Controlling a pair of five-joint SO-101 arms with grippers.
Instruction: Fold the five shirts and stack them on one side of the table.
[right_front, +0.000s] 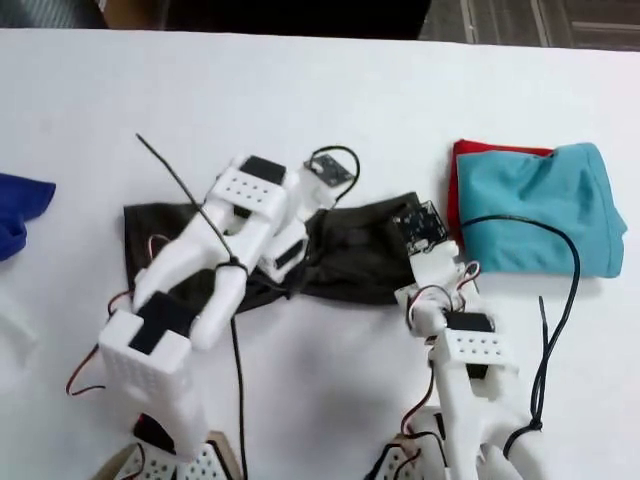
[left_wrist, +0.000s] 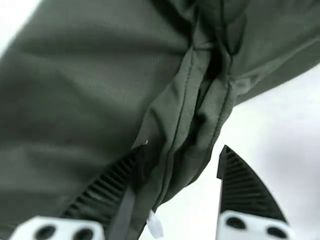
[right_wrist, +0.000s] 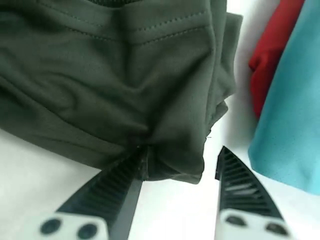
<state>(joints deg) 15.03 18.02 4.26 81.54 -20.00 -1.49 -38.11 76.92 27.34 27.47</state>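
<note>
Two arms crouched over the counter's (right_front: 330, 90) centre half hide a crumpled dark shirt (right_front: 365, 265), left hand (left_wrist: 184, 150) and right hand (right_wrist: 182, 150) both released, astride its folds.

White table (right_front: 350, 90) bears dark shirt (right_front: 360, 255), red shirt (right_front: 475, 152), blue cloth (right_front: 20, 205), perhaps another shirt.

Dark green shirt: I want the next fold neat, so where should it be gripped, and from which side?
Probably the near edge of the dark green shirt, coming low from the arms' side: left end effector at the bunched seam ridge, right end effector at the doubled corner near the red shirt. Both spots stand proud, easy to pinch.
</note>
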